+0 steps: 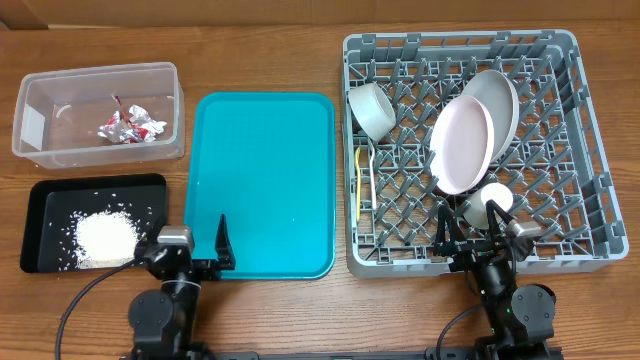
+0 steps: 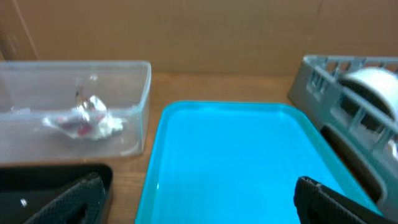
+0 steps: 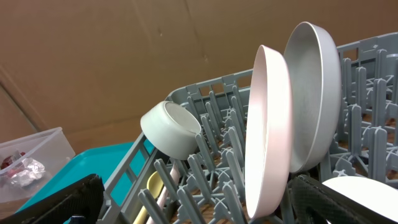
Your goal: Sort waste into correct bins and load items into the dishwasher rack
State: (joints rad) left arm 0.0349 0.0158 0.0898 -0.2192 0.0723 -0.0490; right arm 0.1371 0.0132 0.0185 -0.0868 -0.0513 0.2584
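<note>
Hovering at the near wall of the rack (image 1: 590,150), my right tool (image 1: 470,222) is spread and holds nothing. The white cup (image 1: 490,203) lies just beyond it among the pegs. My left tool (image 1: 186,246), likewise spread and bare, sits at the near edge of the teal tray (image 1: 265,180), close to the black tray (image 1: 45,200) with its rice (image 1: 105,238). The wrapper (image 1: 130,125) lies in the clear tub (image 1: 100,72). Both plates, white (image 1: 462,145) and grey (image 1: 503,95), the bowl (image 1: 372,108) and the yellow cutlery (image 1: 362,185) are racked. I see no brown scrap. I judge the risk lies in pulling away: a right finger could catch a peg or clip the cup, and a left swing could bump the black tray and scatter grains over the counter (image 1: 300,310).
</note>
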